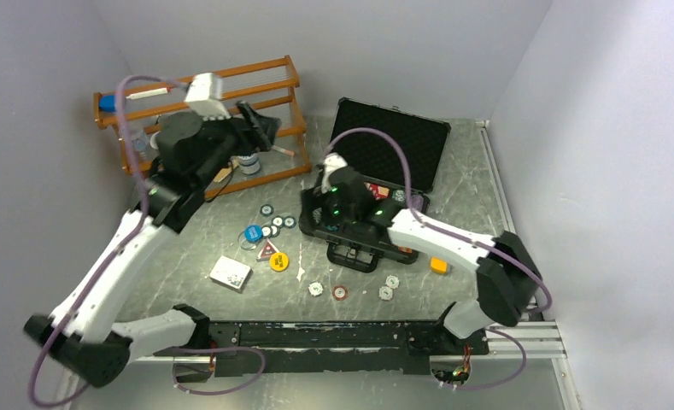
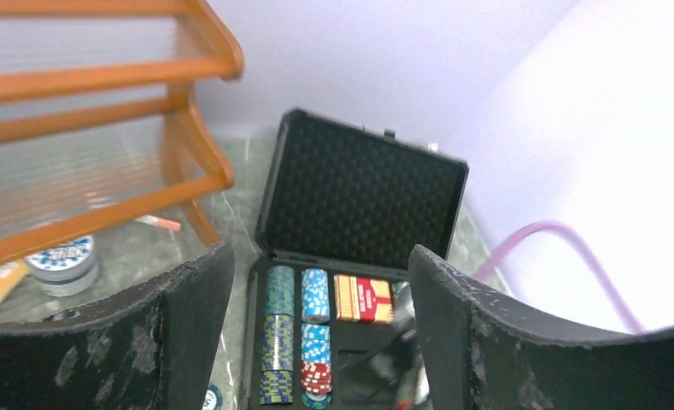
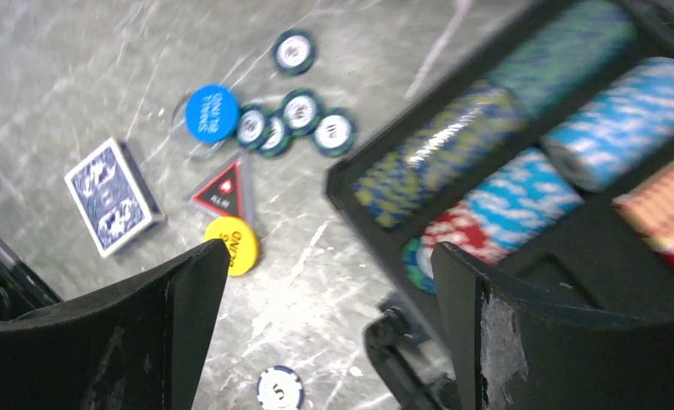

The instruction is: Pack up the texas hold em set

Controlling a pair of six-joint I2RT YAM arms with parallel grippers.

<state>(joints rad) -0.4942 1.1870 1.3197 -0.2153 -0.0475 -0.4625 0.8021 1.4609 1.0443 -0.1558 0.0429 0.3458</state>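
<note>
We are part way. By the desk's [image 1: 474, 192] near edge lie loose chips [image 1: 340, 292] and a blue card deck [image 1: 231, 273]. Further in lie button tokens [image 1: 278, 261]. Further back, the open case [image 1: 392, 152] holds chip rows [image 3: 521, 128] and a red deck [image 2: 363, 299]. Our right fingers [image 3: 495, 333] stand wide apart over its near corner, holding nothing. Our left fingers [image 2: 188, 325], by the far rack [image 1: 265, 67], are apart and empty too.

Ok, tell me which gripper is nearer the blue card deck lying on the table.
Right. The right gripper hangs at the case's near-left corner, a short way from the card deck; the left gripper is up at the back by the orange rack.
</note>
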